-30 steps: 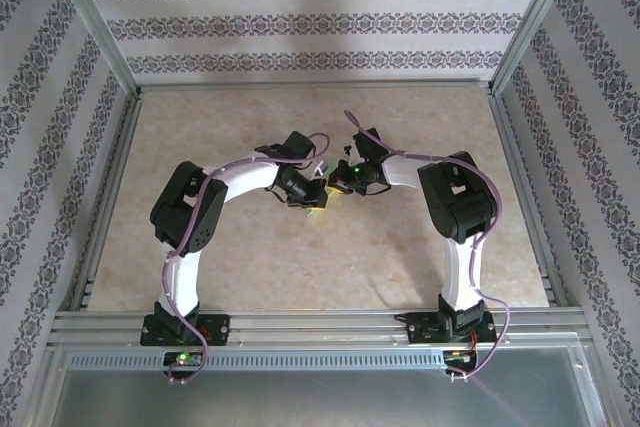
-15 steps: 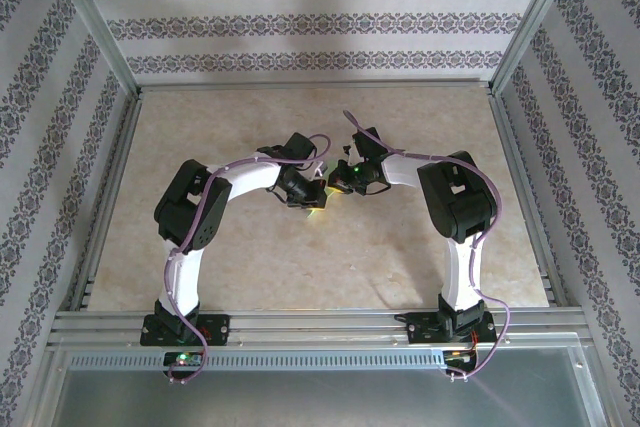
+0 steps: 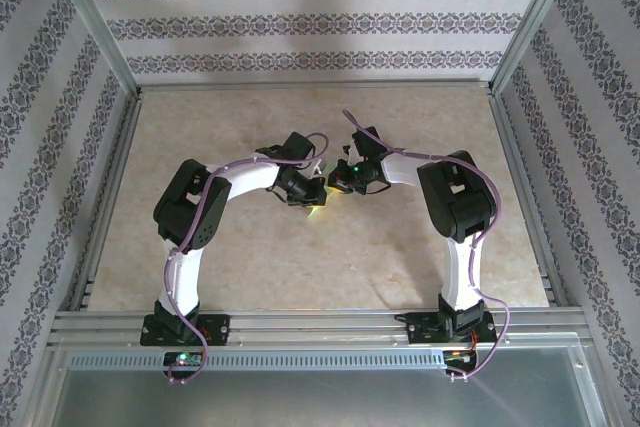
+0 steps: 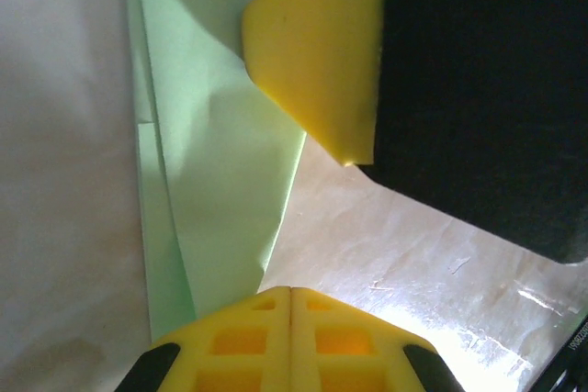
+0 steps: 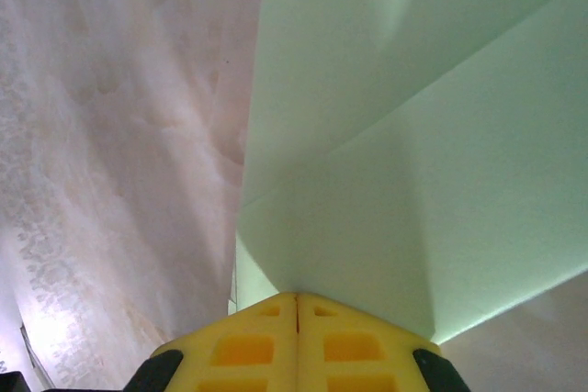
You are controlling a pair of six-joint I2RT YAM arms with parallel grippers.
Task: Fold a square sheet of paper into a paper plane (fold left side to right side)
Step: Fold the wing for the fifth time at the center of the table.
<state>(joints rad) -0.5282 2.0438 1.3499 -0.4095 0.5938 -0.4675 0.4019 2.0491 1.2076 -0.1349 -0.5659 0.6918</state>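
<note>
Top external cam: left gripper [image 3: 308, 199] and right gripper [image 3: 337, 185] meet nose to nose at table [image 3: 420, 277] ctr, hunched over the paper [image 3: 316, 209], a pale sliver of it peeping out beneath them.

Left wrist cam: pads of the left gripper [image 4: 290, 305] are pressed together w/ no gap, tips at the near end of the paper [image 4: 216, 153]. It lies on the table [image 4: 395, 254] as a narrow green strip, already folded, w/ stacked edges down its left side. One yellow finger [image 4: 317, 43] of the right gripper sits over its far right corner.

Right wrist cam: right gripper [image 5: 296, 305] is likewise closed tight, tips at the paper [image 5: 413, 135], a crease slanting across the sheet. Whether either gripper has a ply nipped or merely presses down can't be told.

Handling, as judged: the paper is thin, v. light and limp, so it will prob. skate on the smooth table unless one gripper pins it. Any crease is permanent, and a hard pinch could crumple or tear it. Stacked layers tend to spring open. Best hold looks to be a free edge or corner on the left side, lifted and carried over to the right while the other gripper anchors the strip near the fold line.
</note>
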